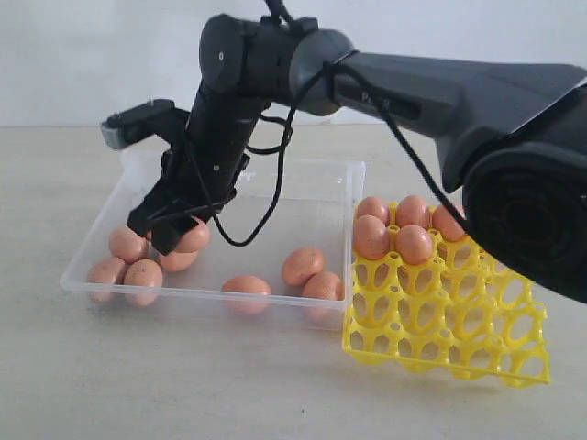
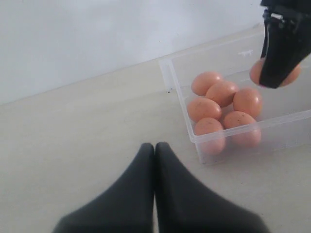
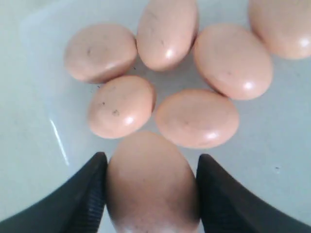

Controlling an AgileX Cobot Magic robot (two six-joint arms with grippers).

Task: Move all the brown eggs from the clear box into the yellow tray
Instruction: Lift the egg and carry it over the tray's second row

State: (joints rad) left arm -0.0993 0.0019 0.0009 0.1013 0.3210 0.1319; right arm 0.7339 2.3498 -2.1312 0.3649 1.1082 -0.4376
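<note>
Right gripper point(image 1: 177, 233) clamped on one brown egg point(image 3: 151, 182) above the other brown eggs point(image 3: 197, 118) at the clear box point(image 1: 356, 167) end farthest from the yellow tray point(image 1: 459, 341), presumably for carrying across; left gripper point(image 2: 154, 149) pinched together, empty, idle outside the box

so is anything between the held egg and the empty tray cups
Three loose eggs and the box wall lie between the egg in the right gripper and the tray. Lifted above them, nothing visible blocks it; the front cups are empty.
</note>
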